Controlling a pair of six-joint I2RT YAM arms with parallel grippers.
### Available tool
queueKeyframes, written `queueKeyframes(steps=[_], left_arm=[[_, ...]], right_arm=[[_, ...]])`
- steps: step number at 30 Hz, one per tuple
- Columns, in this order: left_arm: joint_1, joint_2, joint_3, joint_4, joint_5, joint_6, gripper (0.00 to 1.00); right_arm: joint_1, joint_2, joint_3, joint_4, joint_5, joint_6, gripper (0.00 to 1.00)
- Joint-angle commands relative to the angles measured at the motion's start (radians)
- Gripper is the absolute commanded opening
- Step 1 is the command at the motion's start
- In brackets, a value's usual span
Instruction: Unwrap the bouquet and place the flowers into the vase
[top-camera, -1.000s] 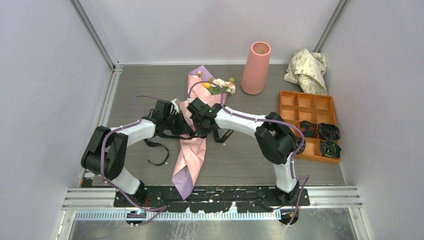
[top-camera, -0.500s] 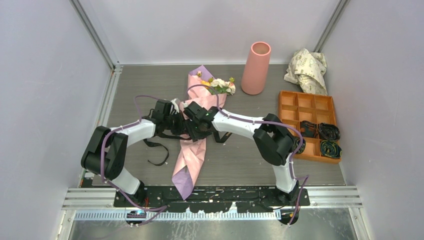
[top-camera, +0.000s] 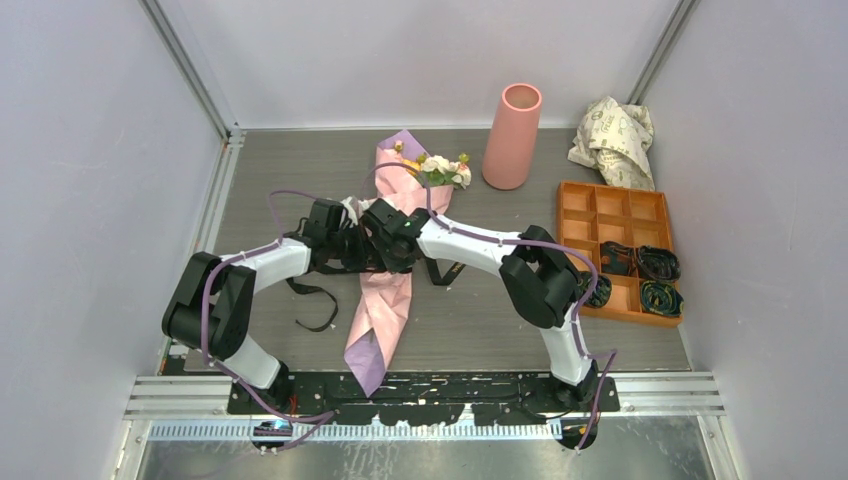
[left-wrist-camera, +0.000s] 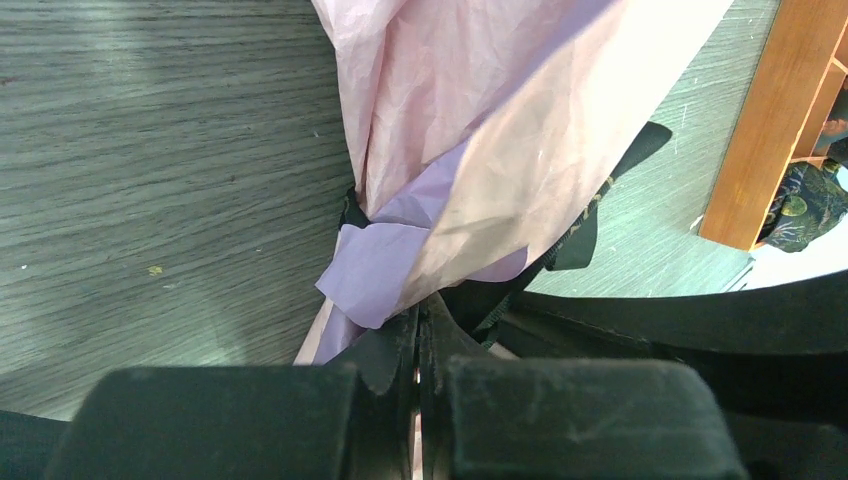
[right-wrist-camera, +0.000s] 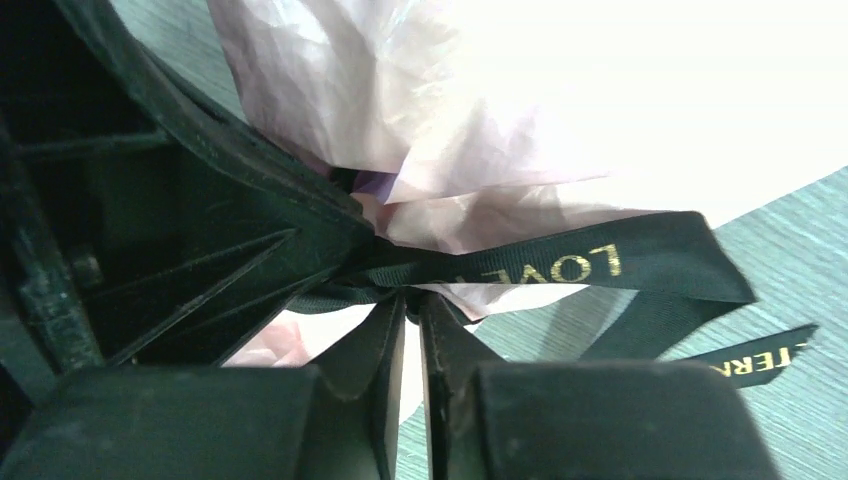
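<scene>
Two end effectors crammed onto one knot is what worries me. The left end effector (left-wrist-camera: 420, 312) is pressed fully together right at the tie where the wrapping bunches up, and I can't tell if it actually has anything between the tips. The right end effector (right-wrist-camera: 410, 300) shows only a sliver of gap and looks to be pinching the black ribbon (right-wrist-camera: 560, 265) at the bow's centre. The bouquet (top-camera: 382, 310) lies flat mid-bench, narrow tip toward the arm bases. The flowers (top-camera: 442, 170) are at the far end, just beside the vase (top-camera: 513, 135) and not touching it as far as I can see. My guess at the risks: tug the knot instead of a loose tail and it only tightens. Pull sideways and the whole cone drags, sweeping the blooms into that tall vase and tipping it, and the thin paper could rip too. Both end effectors are nearly touching, so any twist might knock them together. Room-wise, the bench (top-camera: 480, 320) is open toward the near right, the left wall sits close, and the orange tray (top-camera: 563, 240) and crumpled paper (top-camera: 612, 135) crowd the far right.
</scene>
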Motion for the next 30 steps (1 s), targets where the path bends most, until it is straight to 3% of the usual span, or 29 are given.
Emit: queueKeyframes(steps=[1, 8, 25, 28, 30], left_arm=[[0.005, -0.012, 0.027, 0.012, 0.000, 0.015, 0.00], [0.005, 0.011, 0.026, 0.025, -0.002, 0.014, 0.00], [0.005, 0.078, 0.012, 0.075, -0.005, 0.011, 0.00], [0.005, 0.080, 0.013, 0.073, -0.006, 0.014, 0.00], [0.005, 0.076, 0.016, 0.068, -0.004, 0.013, 0.00]], right_arm=[[-0.006, -0.031, 0.056, 0.000, 0.093, -0.023, 0.14], [-0.011, -0.129, 0.011, 0.006, 0.169, -0.004, 0.03], [-0.165, -0.390, -0.164, -0.040, 0.354, 0.118, 0.01], [-0.200, -0.417, -0.202, -0.050, 0.366, 0.147, 0.02], [-0.207, -0.417, -0.203, -0.071, 0.389, 0.152, 0.14]])
